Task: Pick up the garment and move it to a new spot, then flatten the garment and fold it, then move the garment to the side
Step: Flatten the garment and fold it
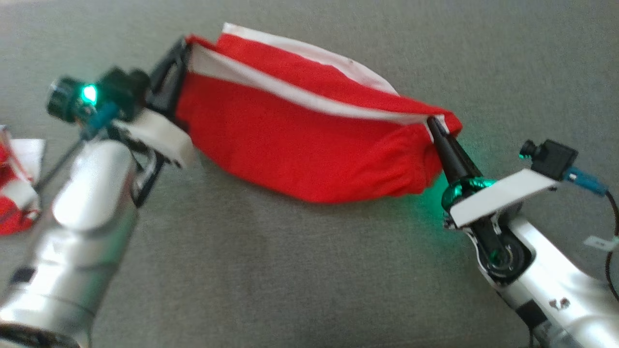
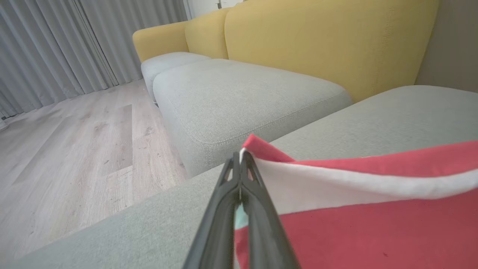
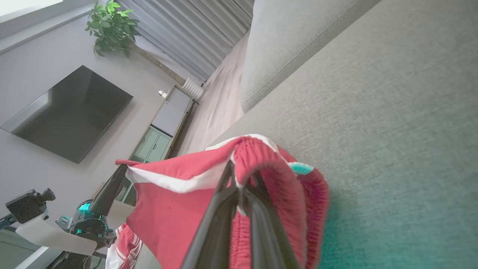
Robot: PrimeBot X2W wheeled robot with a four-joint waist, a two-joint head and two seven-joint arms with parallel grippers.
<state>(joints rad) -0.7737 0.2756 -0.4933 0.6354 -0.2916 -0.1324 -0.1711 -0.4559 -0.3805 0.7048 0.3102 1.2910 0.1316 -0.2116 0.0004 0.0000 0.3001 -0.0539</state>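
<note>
A red fabric garment with white stripes (image 1: 290,130) is stretched between the robot's left claw (image 2: 239,157) and right claw (image 1: 432,123), each clamped on one end, over the middle of a grey woven sofa cushion (image 1: 309,270). The pick-up looks done; setting down, flattening, folding and moving aside are yet to come.

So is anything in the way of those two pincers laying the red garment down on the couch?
Nothing visible. The left pincer and right pincer each clamp an end of the red garment, above bare grey cushion. Another red-and-white cloth lies off to the left, apart from it.
</note>
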